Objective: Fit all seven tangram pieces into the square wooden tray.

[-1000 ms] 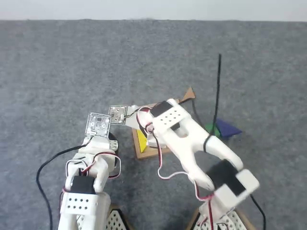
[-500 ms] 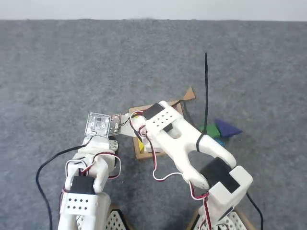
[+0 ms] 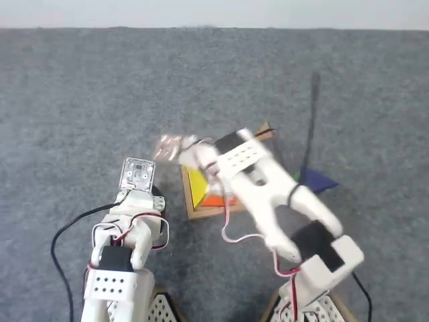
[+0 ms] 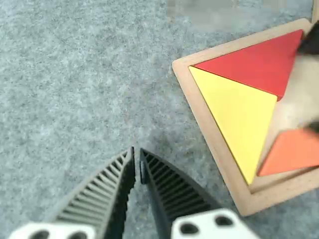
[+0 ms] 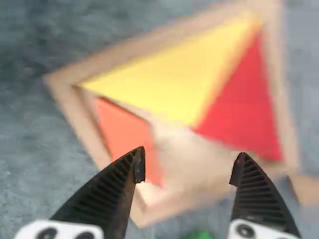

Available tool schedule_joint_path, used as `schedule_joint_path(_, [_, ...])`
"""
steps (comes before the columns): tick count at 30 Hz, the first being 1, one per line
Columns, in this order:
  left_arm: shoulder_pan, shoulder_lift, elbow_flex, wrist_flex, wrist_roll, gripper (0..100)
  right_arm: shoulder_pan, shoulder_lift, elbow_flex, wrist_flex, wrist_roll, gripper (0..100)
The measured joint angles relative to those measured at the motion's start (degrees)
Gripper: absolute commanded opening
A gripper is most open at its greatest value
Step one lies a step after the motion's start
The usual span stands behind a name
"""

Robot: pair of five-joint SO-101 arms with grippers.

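Three occupy the tray (image 4: 208,124): yellow triangle (image 4: 234,114), red triangle (image 4: 254,62), orange piece (image 4: 291,152).

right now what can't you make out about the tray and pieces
High view: the right arm hides most of the tray and part of the blue piece.
Right wrist view: the green piece is cut off by the edge; shape unclear.
Left wrist view: a blur covers the tray beside the red triangle.

Saw yellow piece (image 3: 197,186) and orange piece (image 3: 216,200) lying inside wooden tray (image 3: 201,215), right arm (image 3: 268,194) stretched above it, left arm (image 3: 131,235) just beside tray, blue piece (image 3: 316,180) apart on grey mat (image 3: 80,100).
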Motion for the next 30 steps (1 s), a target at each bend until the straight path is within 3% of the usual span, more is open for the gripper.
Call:
schedule_joint_path(4, [0.00,0.00,0.00,0.00,0.00,2,7.21,-2.29,0.00,0.70,-5.98,13.5])
schedule_joint_path(7, [0.00,0.00,0.00,0.00,0.00,2,10.29,-2.37,1.32,1.14,-8.18,11.8])
schedule_joint_path(20, [0.00,0.00,0.00,0.00,0.00,2,10.29,-2.90,10.55,-4.48,-9.05,12.0])
schedule_joint_path(30, [0.00,0.00,0.00,0.00,0.00,2,5.10,-2.90,10.55,-5.63,-11.25,12.0])
